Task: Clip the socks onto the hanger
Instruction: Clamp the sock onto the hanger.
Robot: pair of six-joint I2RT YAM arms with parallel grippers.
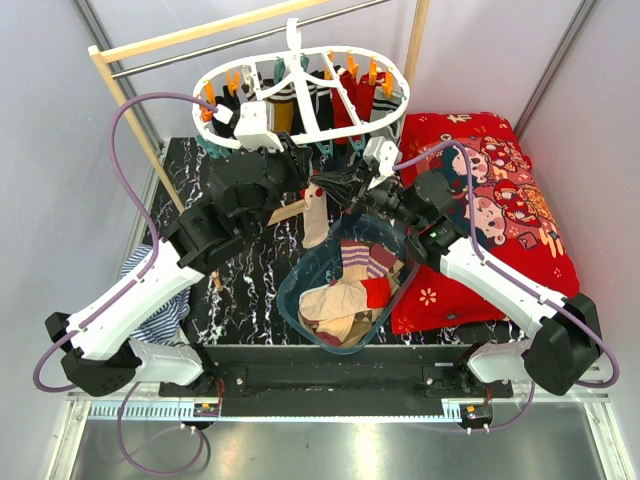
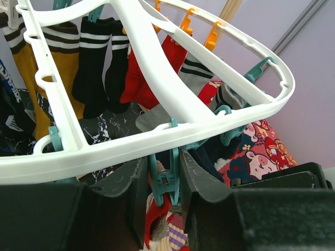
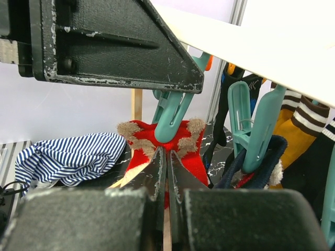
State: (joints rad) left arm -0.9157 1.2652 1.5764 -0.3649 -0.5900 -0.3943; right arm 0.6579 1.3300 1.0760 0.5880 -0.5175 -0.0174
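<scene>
Mid-clipping, one sock in hand. Left gripper point(image 2: 163, 175) is pinched round a teal clip point(image 3: 170, 117) hanging under the near rim of the hanger point(image 2: 104, 154), a finger on either side of it, apparently squeezing it open. Right gripper point(image 3: 166, 170) is closed tight on a red sock point(image 3: 191, 151), holding it from below with the top edge up at the clip's mouth. The clip tip overlaps that edge, but I can't tell whether fabric is actually between the jaws. Next, my read: push the edge fully in, left eases off so the clip bites, then right lets go. If right releases too early, the sock drops. The sock is red with fuzzy tan-brown patches at its top corners and a pale patch lower down, soft, top spread flat. The hanger hangs from the rod point(image 1: 230, 43) over the table's far side: white oval, orange and teal clips, several socks pegged on, mustard point(image 2: 63, 78), black point(image 2: 94, 68), red. More socks point(image 1: 335, 305) sit in the tub point(image 1: 283, 300) below, nearer the front.
</scene>
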